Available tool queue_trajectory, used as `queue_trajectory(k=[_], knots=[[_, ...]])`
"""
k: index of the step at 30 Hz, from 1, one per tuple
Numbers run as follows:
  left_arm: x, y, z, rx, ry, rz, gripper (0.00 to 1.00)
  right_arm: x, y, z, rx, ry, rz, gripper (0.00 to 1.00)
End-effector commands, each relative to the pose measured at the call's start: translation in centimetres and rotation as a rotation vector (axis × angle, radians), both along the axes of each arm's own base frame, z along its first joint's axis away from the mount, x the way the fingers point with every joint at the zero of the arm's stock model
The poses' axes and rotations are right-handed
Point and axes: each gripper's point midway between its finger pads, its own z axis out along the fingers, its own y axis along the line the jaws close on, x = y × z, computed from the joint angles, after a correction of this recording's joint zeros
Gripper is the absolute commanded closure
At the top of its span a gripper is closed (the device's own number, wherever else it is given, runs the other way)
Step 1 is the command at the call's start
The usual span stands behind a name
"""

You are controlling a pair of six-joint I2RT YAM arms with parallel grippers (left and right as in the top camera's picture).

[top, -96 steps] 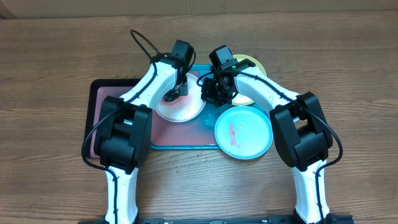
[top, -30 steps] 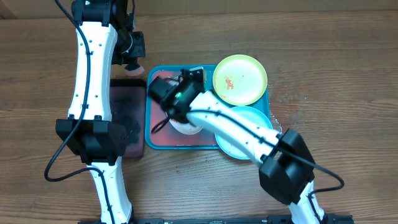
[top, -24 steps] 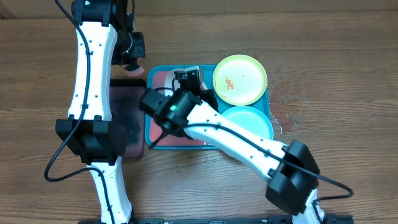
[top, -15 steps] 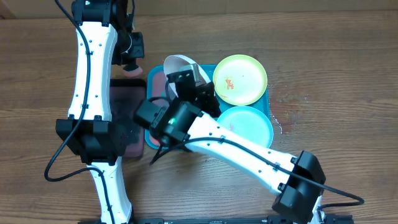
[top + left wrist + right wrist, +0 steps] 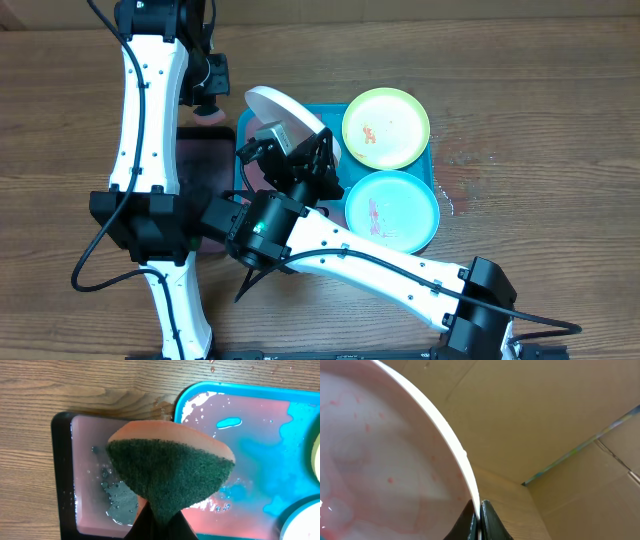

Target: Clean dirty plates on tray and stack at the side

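Overhead, the right claw (image 5: pixel 300 150) was seen clenched on the rim of the white plate (image 5: pixel 283 113). The plate was held tilted on edge above the teal tray (image 5: pixel 334 110), its disc rising beyond the fingertips. To this claw's right the lime-green plate (image 5: pixel 386 128) lay flat in the tray's far corner with an orange smear at its middle. The light-blue plate (image 5: pixel 392 208) lay to the right and nearer the arm's base, marked with a red streak and overlapping the tray's rim.

In the right wrist view, the white plate's thin edge was pinched between the two fingers (image 5: pixel 470 519). Pale pink smears and specks were seen on the face left of the claw, and only brown cardboard (image 5: pixel 545 410) behind it.

The left claw (image 5: pixel 208 100) was seen at the far side of the desk (image 5: pixel 540 100), gripping a sponge (image 5: pixel 207 112). In the left wrist view, the sponge (image 5: pixel 170 470) was squeezed into a wedge between the fingers, its dark green scouring face turned to the camera and its orange back on top. Below the sponge lay the black tray (image 5: pixel 62 475), holding pinkish water and droplets. Beside it to the right lay the teal tray, wet with reddish water over part of its floor.
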Motion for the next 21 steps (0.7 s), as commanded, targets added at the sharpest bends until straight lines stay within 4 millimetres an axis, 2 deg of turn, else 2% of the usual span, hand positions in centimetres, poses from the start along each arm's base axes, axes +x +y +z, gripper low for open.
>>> queue_trajectory(k=[1, 6, 9, 11, 15, 16, 19, 21], knots=[[0.2, 0.3, 0.8, 0.008, -0.026, 0.019, 0.96, -0.2, -0.5, 2.8, 0.058, -0.088, -0.002, 0.96], [0.2, 0.3, 0.8, 0.008, -0.028, 0.018, 0.96, -0.2, -0.5, 2.4, 0.095, -0.074, -0.004, 0.96], [0.2, 0.3, 0.8, 0.008, -0.026, 0.018, 0.96, -0.2, -0.5, 1.1, 0.126, -0.007, -0.009, 0.96], [0.1, 0.3, 0.8, 0.008, -0.025, 0.02, 0.96, -0.2, -0.5, -0.4, 0.162, 0.075, -0.017, 0.96], [0.1, 0.3, 0.8, 0.007, -0.022, 0.022, 0.96, -0.2, -0.7, -5.1, 0.309, 0.325, -0.061, 0.96], [0.0, 0.3, 0.8, 0.007, -0.02, 0.022, 0.96, -0.1, -0.7, -6.9, 0.379, 0.431, -0.081, 0.96], [0.0, 0.3, 0.8, 0.008, -0.017, 0.022, 0.96, 0.4, 0.3, -10.2, 0.483, 0.695, -0.04, 0.96], [-0.1, 0.3, 0.7, 0.006, -0.015, 0.025, 0.96, 0.9, 1.3, -11.3, 0.539, 0.825, 0.03, 0.96]])
